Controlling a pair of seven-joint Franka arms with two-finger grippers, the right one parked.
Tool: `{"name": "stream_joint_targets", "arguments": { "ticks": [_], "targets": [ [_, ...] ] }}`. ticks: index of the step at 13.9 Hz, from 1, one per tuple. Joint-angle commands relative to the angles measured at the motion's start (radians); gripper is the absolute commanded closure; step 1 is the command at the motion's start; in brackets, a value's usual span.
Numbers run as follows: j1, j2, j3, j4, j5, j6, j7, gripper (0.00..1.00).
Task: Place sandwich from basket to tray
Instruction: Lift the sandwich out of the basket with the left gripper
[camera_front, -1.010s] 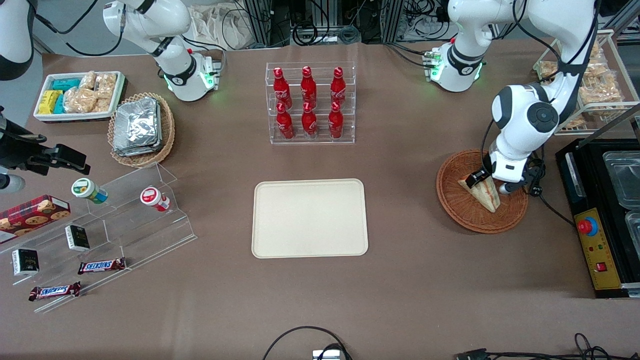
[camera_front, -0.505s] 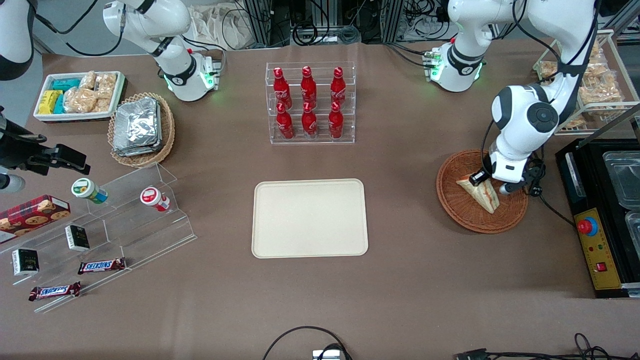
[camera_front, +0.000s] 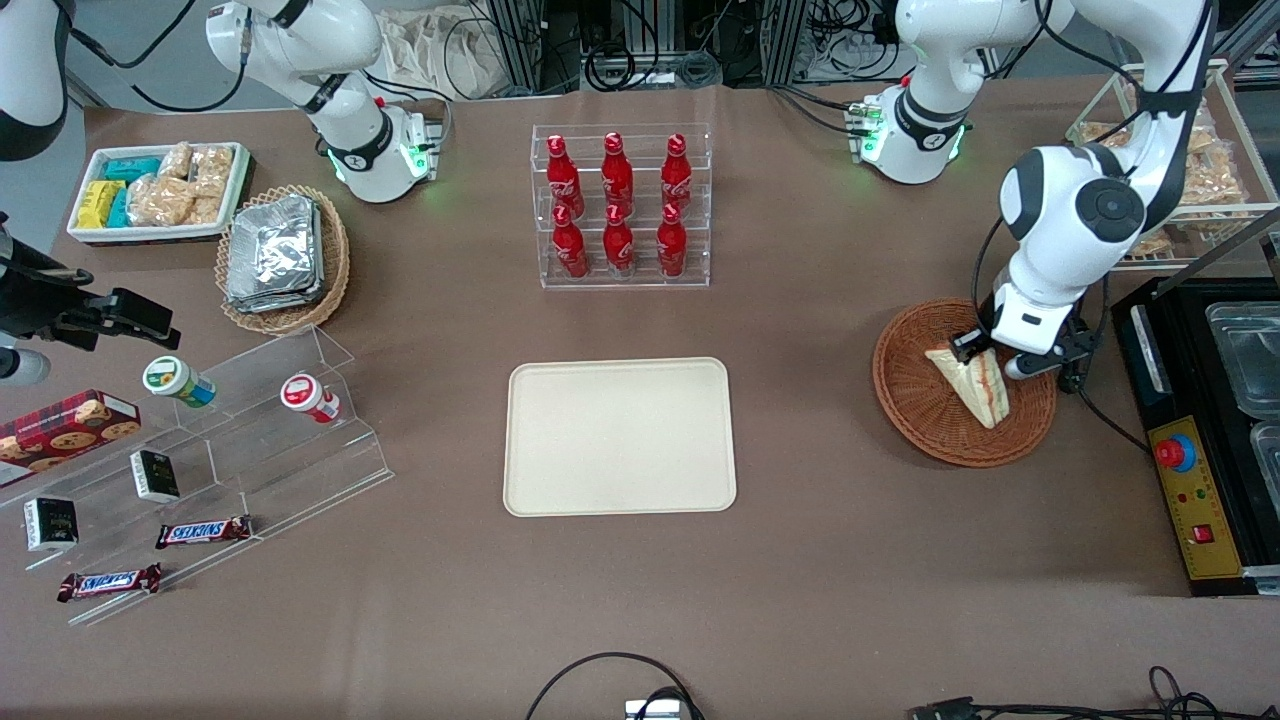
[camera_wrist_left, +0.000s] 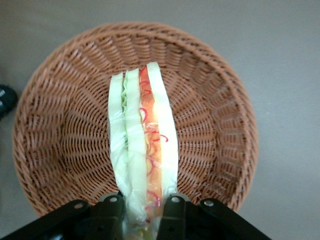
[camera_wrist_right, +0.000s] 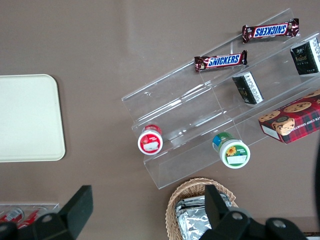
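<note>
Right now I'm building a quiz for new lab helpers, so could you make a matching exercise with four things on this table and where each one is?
Things:
1. sandwich
2. hand
3. tray
4. soda bottles

Places:
A. in a clear rack, farther from the front camera than the tray
B. flat on the table with nothing on it
C. over the basket, shut on one end of the sandwich
D. pinched at one end, its length over the basket

Pairs: 1-D, 2-C, 3-B, 4-A
</note>
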Motion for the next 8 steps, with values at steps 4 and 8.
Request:
{"name": "stream_joint_targets", "arguments": {
  "ticks": [4,8],
  "targets": [
    [-0.003,-0.036,-0.113,0.131,0.015,-0.157,0.022,0.76],
    [-0.003,-0.024,-0.157,0.208,0.013,-0.197,0.019,0.73]
  ]
}}
